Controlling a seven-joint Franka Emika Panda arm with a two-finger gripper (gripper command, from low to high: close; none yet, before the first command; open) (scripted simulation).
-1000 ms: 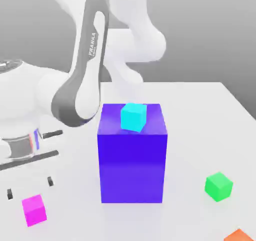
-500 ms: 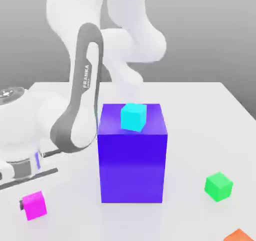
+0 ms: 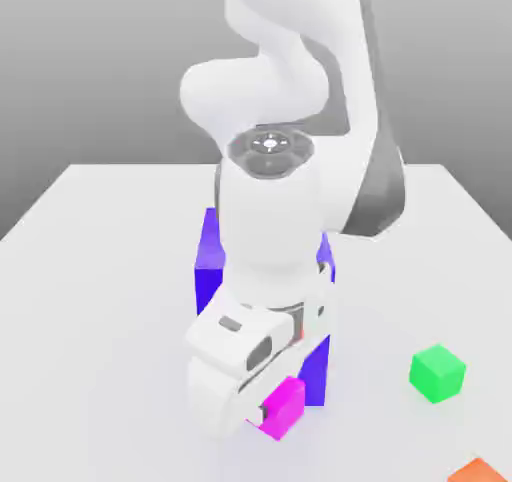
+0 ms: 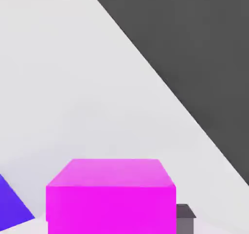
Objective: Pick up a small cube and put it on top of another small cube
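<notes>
The small magenta-pink cube [image 3: 288,402] is held between the fingers of my gripper [image 3: 272,412], which is shut on it, low in front of the big blue-violet block [image 3: 209,255]. In the hand view the magenta cube [image 4: 111,196] looms close, with one dark fingertip [image 4: 185,217] against its side and a corner of the blue-violet block [image 4: 9,206] beside it. The small green cube [image 3: 437,373] rests on the white table [image 3: 90,270] toward the exterior view's right, well apart from the gripper.
My white arm [image 3: 275,210] stands in front of most of the blue-violet block. An orange cube [image 3: 478,471] lies at the table's front right corner. The table's edge [image 4: 194,121] runs well away from the held cube.
The arm has swung from the exterior view's left to the middle, carrying the magenta cube rightward to in front of the blue-violet block. The gripper closed on the cube within the last second.
</notes>
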